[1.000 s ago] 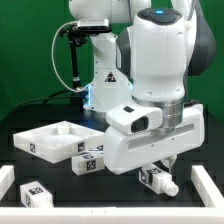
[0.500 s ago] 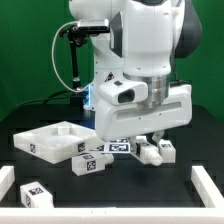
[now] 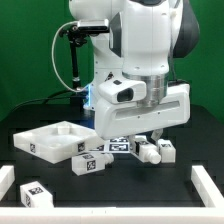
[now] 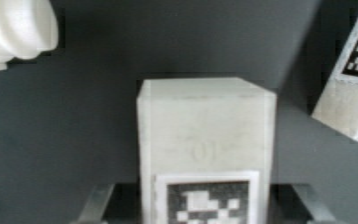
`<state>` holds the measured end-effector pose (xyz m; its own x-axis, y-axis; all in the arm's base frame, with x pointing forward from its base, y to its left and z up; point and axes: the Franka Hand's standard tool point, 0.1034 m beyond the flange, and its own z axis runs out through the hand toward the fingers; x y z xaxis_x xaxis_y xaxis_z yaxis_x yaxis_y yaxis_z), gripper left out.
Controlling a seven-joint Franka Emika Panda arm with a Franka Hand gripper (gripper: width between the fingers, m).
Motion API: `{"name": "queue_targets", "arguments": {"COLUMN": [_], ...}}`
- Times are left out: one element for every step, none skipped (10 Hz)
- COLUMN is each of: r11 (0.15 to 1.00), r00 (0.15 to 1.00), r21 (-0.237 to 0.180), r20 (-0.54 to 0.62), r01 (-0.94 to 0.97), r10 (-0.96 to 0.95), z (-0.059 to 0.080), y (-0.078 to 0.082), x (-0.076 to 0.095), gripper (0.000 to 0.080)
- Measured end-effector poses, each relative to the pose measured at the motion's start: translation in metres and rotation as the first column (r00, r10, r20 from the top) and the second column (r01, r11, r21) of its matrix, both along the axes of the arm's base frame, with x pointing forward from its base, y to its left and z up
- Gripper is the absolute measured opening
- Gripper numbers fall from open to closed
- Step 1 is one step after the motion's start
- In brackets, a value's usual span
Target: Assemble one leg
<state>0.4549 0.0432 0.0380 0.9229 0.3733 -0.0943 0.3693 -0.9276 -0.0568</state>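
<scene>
The claw [image 3: 152, 143] seemingly grips the leg [image 4: 204, 130], with tray piece [image 3: 48, 138] and block [image 3: 90, 163] close by.

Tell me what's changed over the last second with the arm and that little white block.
The arm pulled back from the front of the table, moving up the exterior view and slightly to its left. It carried the leg along in its claw. Over the last half second it hardly moved. The tray and the two loose blocks near it stayed put.
</scene>
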Motion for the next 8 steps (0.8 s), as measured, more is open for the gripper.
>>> {"name": "queue_targets", "arguments": {"r11": [1.000, 0.999, 0.999, 0.999, 0.999, 0.997, 0.996, 0.997], "r00": [0.999, 0.999, 0.997, 0.995, 0.995, 0.994, 0.993, 0.994], "r21": [0.001, -0.003, -0.005, -0.005, -0.005, -0.012, -0.015, -0.014], "r20": [-0.020, -0.039, -0.060, -0.079, -0.080, -0.078, -0.076, -0.077], "r01": [0.027, 0.038, 0.044, 0.055, 0.054, 0.080, 0.089, 0.081], "r10": [-0.027, -0.038, -0.045, -0.055, -0.054, -0.080, -0.090, -0.081], "z": [-0.006, -0.013, -0.019, -0.024, -0.027, -0.026, -0.026, -0.026], "y": [-0.010, -0.015, -0.014, -0.011, -0.008, -0.004, 0.001, 0.000], "x": [-0.017, -0.035, -0.050, -0.060, -0.061, -0.060, -0.059, -0.060], "gripper": [0.0284, 0.0284, 0.0284, 0.0284, 0.0284, 0.0284, 0.0284, 0.0284]}}
